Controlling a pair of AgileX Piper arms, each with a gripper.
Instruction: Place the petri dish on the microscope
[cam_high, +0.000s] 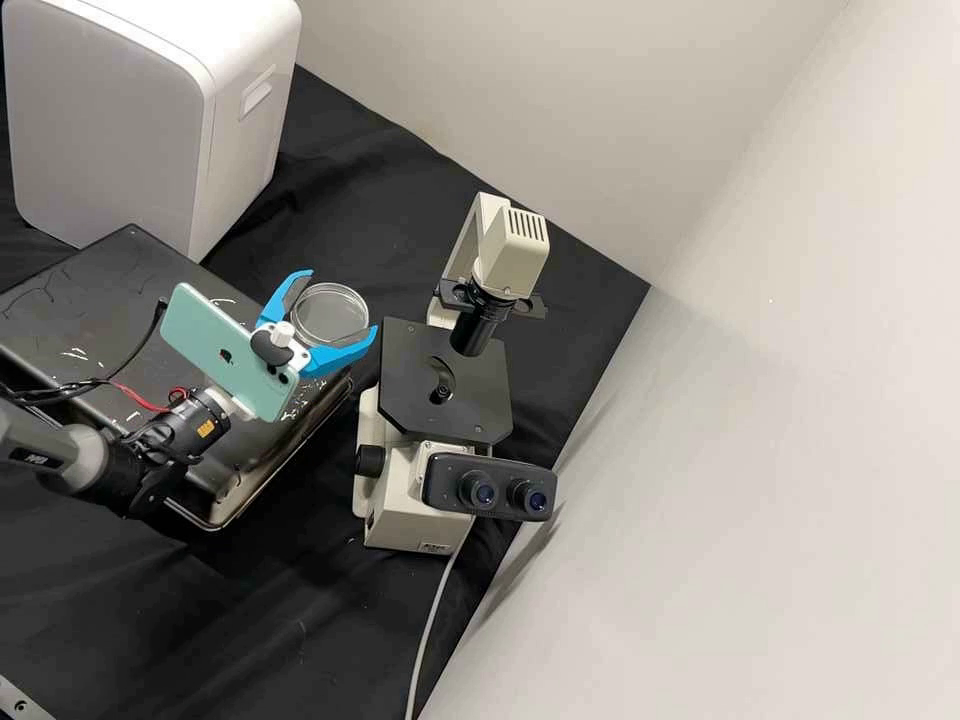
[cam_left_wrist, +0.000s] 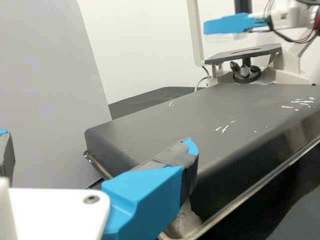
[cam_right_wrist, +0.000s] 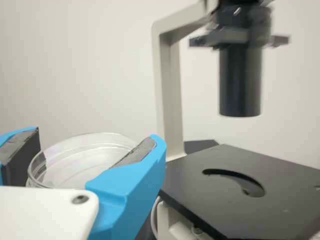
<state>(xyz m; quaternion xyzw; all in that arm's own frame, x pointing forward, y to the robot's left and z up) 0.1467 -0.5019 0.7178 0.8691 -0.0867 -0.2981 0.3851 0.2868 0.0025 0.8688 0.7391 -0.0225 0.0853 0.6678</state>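
From my end, the biggest thing is the black bench (cam_high: 200, 620), with a big white cabinet (cam_high: 130, 110) sitting at the far left corner. In front of that there's a scuffed dark metal tray (cam_high: 70, 310), turned upside down by the look of it. The microscope (cam_high: 400, 505) stands just beside the tray, its flat black stage (cam_high: 445, 400) facing up under the dark condenser tube (cam_high: 478, 320).

The right arm comes in from the left edge over the tray. The right gripper (cam_high: 338, 303) has its blue fingers pressed against both sides of the petri dish (cam_high: 328, 312), so it's got a proper hold. The dish is clear and round, held level in the air over the tray's corner nearest the microscope. It's just beside the stage edge and a bit higher than it, so it's not on the stage yet.

The left gripper (cam_left_wrist: 95, 145) sits low by the tray's near corner, fingers spread wide with nothing held between them. One fingertip (cam_left_wrist: 187, 150) is right up against the tray's side, though I can't tell if it's actually touching.
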